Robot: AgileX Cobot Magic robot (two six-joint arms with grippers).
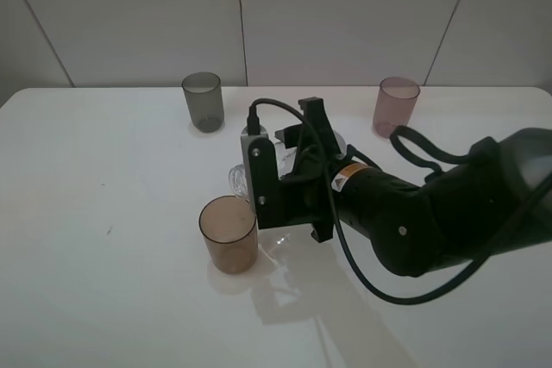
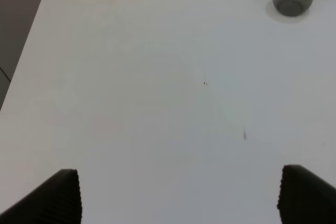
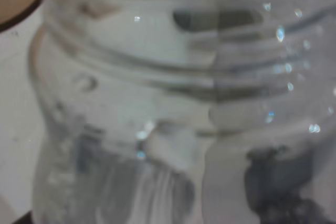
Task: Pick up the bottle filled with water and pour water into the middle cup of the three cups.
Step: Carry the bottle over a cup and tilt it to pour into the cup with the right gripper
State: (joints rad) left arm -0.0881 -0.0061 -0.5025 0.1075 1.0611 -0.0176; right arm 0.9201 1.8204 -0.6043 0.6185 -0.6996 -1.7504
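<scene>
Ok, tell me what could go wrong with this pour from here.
1. The bottle is tipped with its mouth near the far rim of the amber cup, not clearly over it, so water may hit the table.
2. Nothing steadies the cup: the left tool hangs open over bare table, so a nudge from the bottle could topple it.

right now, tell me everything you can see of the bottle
Clear, colourless plastic bottle with a ridged threaded neck and droplets on its wall; no cap shows. The right gripper is clamped around it, hiding most of it in the high view. It is held tipped over, mouth end toward the amber cup, close to its rim. Whether water is flowing cannot be told.
</scene>
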